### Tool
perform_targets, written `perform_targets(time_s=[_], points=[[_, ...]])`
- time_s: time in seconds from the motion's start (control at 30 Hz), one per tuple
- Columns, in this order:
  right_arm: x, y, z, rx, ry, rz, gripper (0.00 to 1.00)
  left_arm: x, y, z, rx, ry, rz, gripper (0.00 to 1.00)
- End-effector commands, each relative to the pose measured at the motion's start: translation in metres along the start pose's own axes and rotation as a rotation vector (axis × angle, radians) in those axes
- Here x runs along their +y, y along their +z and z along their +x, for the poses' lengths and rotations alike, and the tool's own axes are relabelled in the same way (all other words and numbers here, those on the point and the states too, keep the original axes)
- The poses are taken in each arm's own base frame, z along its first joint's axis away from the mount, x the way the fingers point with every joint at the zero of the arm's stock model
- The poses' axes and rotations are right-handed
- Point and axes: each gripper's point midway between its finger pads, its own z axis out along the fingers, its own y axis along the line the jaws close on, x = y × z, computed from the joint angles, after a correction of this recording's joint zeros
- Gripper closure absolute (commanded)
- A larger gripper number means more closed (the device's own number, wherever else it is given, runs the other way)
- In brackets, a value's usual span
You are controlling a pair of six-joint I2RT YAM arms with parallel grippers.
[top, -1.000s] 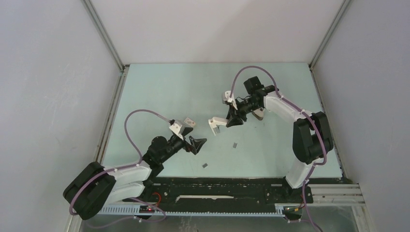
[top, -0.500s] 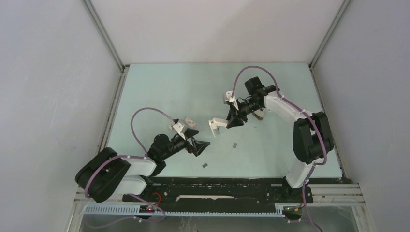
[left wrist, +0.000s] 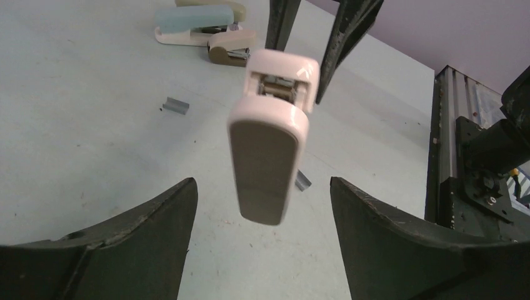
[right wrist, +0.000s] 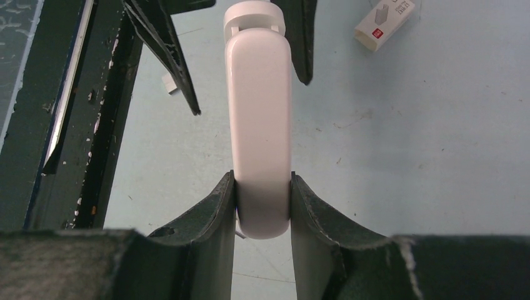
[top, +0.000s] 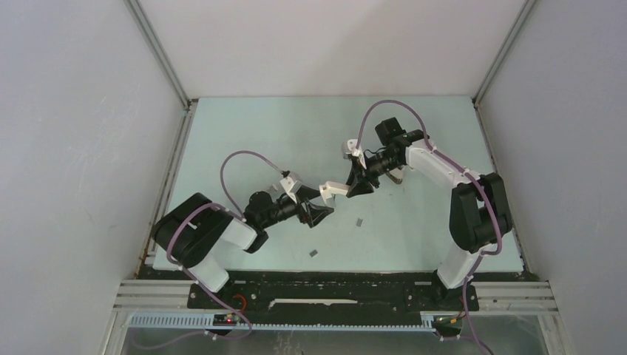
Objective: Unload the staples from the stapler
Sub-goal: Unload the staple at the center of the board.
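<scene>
Left fingers (left wrist: 125,244) have advanced to flank the stapler (left wrist: 265,156), staples (left wrist: 175,107) lying nearby.

We are looking at a robotics lab test cell. Plain grey-white panel walls (top: 74,111) box in a pale mint-green tabletop (top: 244,140), slim aluminium corner posts (top: 159,52) frame the enclosure, and a black metal mounting rail (top: 333,285) runs along its near edge.

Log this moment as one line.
right gripper: shut on stapler, aloft | left gripper: open, flanking its free end, no contact | staple strip: on table
</scene>
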Motion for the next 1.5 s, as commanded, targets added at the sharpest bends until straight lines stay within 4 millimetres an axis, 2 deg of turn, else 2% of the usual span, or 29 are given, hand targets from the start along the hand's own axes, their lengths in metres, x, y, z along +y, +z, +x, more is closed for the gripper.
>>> perform_targets(time_s=[0.0, 0.2, 0.27, 0.33, 0.4, 0.43, 0.5, 0.73, 0.93, 1.2, 1.47], points=[[0.007, -0.008, -0.025, -0.062, -0.067, -0.005, 1.0, 0.003, 0.016, -0.026, -0.074, 0.071, 0.048, 0.2], [0.007, -0.006, -0.026, -0.057, -0.064, -0.001, 1.0, 0.003, 0.021, -0.015, -0.039, 0.038, 0.083, 0.38], [0.005, -0.006, -0.025, -0.053, -0.058, 0.003, 1.0, 0.002, 0.021, -0.013, -0.032, 0.031, 0.089, 0.47], [0.004, -0.006, -0.023, -0.048, -0.054, 0.008, 1.0, 0.002, 0.02, -0.012, -0.026, 0.017, 0.095, 0.59], [0.002, -0.007, -0.02, -0.039, -0.05, 0.013, 1.0, 0.002, 0.018, -0.012, -0.025, -0.006, 0.098, 0.82], [0.0, -0.007, -0.018, -0.032, -0.046, 0.018, 1.0, 0.003, 0.017, -0.013, -0.026, -0.019, 0.095, 0.9], [-0.005, -0.008, -0.009, -0.01, -0.037, 0.03, 1.0, 0.007, 0.011, -0.015, -0.029, -0.049, 0.064, 0.99], [-0.022, -0.014, 0.03, 0.058, 0.05, 0.056, 1.0, 0.017, -0.011, -0.025, -0.043, -0.117, -0.043, 1.0], [-0.032, -0.017, 0.05, 0.156, 0.095, 0.082, 1.0, 0.031, -0.017, -0.026, 0.072, -0.161, -0.131, 1.0], [-0.036, -0.021, 0.042, 0.139, 0.125, 0.097, 1.0, 0.041, -0.029, -0.014, 0.308, -0.151, -0.229, 1.0], [-0.025, -0.006, 0.027, 0.085, 0.172, 0.021, 1.0, 0.034, -0.024, -0.035, 0.316, -0.099, -0.183, 1.0]])
